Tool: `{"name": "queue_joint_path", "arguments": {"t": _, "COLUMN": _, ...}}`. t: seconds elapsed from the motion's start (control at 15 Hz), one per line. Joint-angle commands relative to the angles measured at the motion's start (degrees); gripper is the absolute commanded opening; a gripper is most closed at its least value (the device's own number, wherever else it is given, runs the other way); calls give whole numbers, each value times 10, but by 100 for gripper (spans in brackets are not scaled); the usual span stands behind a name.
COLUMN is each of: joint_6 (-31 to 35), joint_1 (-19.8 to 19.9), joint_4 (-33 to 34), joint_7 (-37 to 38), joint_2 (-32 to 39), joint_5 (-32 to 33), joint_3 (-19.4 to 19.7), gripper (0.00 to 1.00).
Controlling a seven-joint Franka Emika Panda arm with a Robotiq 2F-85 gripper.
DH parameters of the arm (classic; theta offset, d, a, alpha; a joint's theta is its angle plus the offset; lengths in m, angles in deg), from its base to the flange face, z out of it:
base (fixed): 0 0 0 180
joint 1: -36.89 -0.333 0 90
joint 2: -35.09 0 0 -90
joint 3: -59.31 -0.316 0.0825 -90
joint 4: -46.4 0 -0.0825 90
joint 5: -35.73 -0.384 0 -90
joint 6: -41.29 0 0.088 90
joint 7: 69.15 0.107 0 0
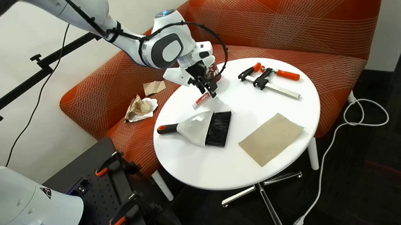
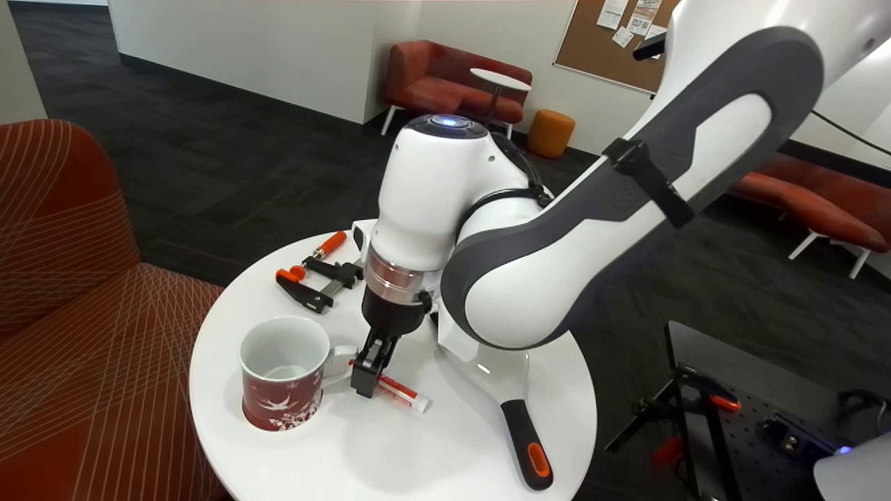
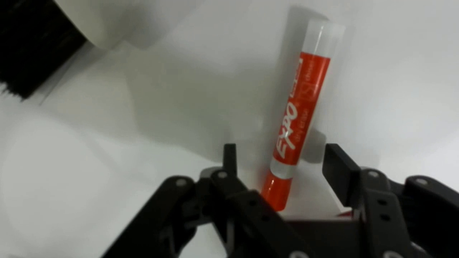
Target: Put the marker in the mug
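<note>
1. Near the left edge of the round table (image 2: 445, 466), in an exterior view, the mug (image 2: 284, 376) stood upright, handle to the right. Nothing showed inside it, so the placing was still to do.
2. By the far left edge lay a bar clamp (image 2: 339, 273), partly hidden; apparently no part of the job.
3. Left of the table's middle was the gripper (image 3: 282, 163), its jaws parted and holding nothing. In the wrist view they flanked the marker (image 3: 297, 118) with a gap on either side. I judged the reach done or nearly so; closing, lifting, carrying to the mug and letting go remained. Whether a jaw touched the mug's handle I could not tell.
4. The marker lay flat on the table just right of the gripper, its red cap between the jaws. Its long axis slanted: cap toward the mug's handle, pale end toward the right edge. In the wrist view that axis ran crosswise to the jaws' closing line, which should suit a pinch.
5. A brush (image 2: 509, 390) lay toward the near right edge, its dark handle pointing there.
</note>
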Motion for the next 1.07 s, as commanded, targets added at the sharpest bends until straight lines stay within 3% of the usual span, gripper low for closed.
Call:
{"name": "queue_joint_path", "arguments": {"t": 0.0, "joint_6": -25, "joint_1": -7, "joint_4": 17, "joint_7": -8, "joint_2": 4, "joint_5": 6, "joint_3": 8, "gripper": 34}}
{"name": "queue_joint_path", "arguments": {"t": 0.27, "joint_6": -29, "joint_1": -5, "joint_4": 15, "joint_7": -8, "joint_2": 1, "joint_5": 4, "joint_3": 7, "gripper": 5}}
{"name": "queue_joint_path", "arguments": {"t": 1.0, "joint_6": -71, "joint_1": -12, "joint_4": -79, "joint_7": 10, "joint_2": -152, "joint_5": 8, "joint_3": 15, "gripper": 8}}
